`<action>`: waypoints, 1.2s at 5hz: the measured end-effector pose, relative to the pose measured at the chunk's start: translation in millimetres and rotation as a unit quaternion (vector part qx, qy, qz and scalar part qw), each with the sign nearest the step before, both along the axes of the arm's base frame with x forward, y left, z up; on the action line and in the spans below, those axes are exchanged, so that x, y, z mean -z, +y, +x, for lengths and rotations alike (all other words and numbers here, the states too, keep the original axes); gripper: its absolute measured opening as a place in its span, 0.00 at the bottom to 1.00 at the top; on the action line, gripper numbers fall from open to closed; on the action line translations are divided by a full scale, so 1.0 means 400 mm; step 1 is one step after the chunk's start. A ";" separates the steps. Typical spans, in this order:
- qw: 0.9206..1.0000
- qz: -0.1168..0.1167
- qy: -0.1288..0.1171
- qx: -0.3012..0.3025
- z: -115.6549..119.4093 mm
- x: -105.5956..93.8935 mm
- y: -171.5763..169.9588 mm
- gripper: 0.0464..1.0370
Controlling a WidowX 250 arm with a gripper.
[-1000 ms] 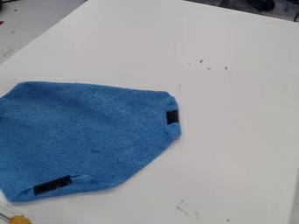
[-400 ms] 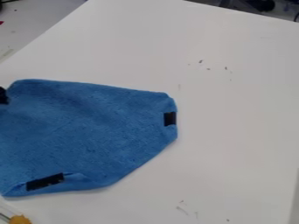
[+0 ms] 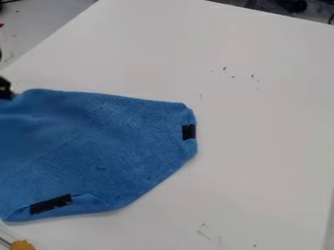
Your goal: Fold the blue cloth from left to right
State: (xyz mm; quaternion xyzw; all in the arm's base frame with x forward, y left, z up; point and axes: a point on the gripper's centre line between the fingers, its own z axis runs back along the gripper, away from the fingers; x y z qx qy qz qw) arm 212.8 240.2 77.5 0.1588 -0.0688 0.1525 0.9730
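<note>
Reads mid-blue all over on cloth (image 3: pixel 117 146), w/ fine mottled nap, no print, & goes a bit dk'er toward L edge. Shows solid blk on R strip (image 3: pixel 188 132); same blk on btm-L strip (image 3: pixel 51 204), w/ a few tiny pale specks. Is blk too on gripper (image 3: pixel 5 90) at L edge. Looks plain off-white/lt grey on tabletop (image 3: pixel 261 146), w/ sm. scattered dk-grey scuffs, upper R & btm. Turns yel-orange on knobby bit (image 3: pixel 23 245), btm L. Stays flat grey on surface beyond (image 3: pixel 39 22), top L, w/ tiny red spot (image 3: pixel 1 25). Goes near-blk w/ bluish tint on bkgd clutter (image 3: pixel 283 6), top R.
</note>
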 end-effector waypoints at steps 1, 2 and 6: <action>0.999 0.029 0.017 0.030 0.069 -0.092 -0.078 0.02; 0.996 0.041 0.003 0.076 0.184 -0.155 -0.209 0.02; 0.976 -0.036 0.027 0.214 0.411 -0.032 -0.671 0.01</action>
